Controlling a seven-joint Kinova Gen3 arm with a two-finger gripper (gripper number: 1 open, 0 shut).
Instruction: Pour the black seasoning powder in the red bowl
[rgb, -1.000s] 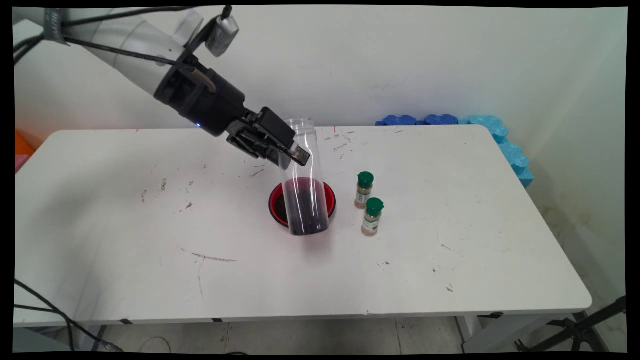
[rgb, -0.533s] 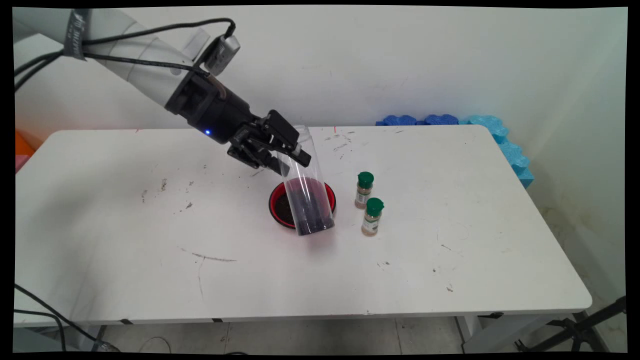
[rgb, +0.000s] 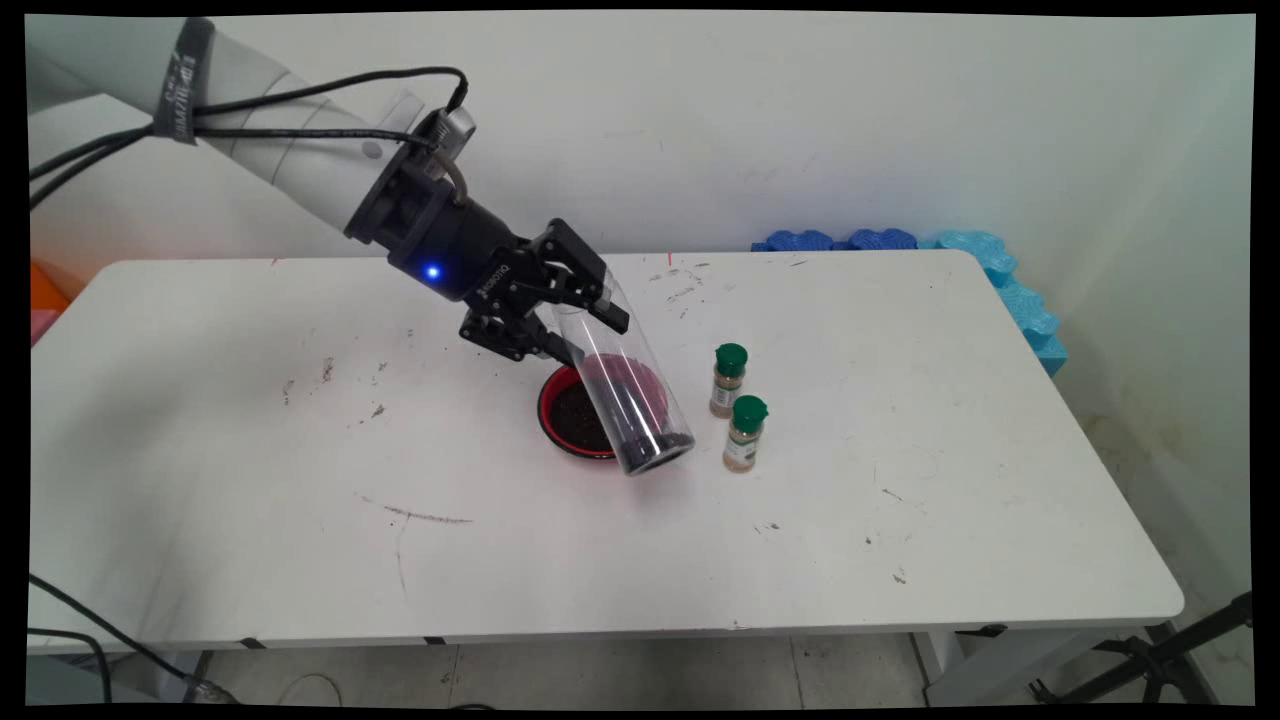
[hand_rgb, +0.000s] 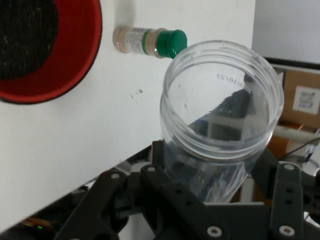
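My gripper (rgb: 588, 328) is shut on the upper part of a clear plastic jar (rgb: 635, 410). The jar leans steeply, with its lower end down to the right, above the right rim of a red bowl (rgb: 550, 410). The jar's lower part looks dark. Dark granules lie in the bowl. In the hand view the jar (hand_rgb: 220, 100) sits between the fingers of my gripper (hand_rgb: 215, 165), round threaded rim toward the camera. The red bowl (hand_rgb: 75, 65) is at the upper left there.
Two small spice bottles with green caps (rgb: 729, 380) (rgb: 745, 433) stand just right of the bowl, close to the jar's lower end. One spice bottle (hand_rgb: 150, 41) shows in the hand view. Blue foam pieces (rgb: 1000, 270) lie at the table's far right corner.
The wrist has turned and the jar has tipped from nearly upright to a steep lean. Its lower end has swung right, toward the spice bottles, uncovering more of the bowl.
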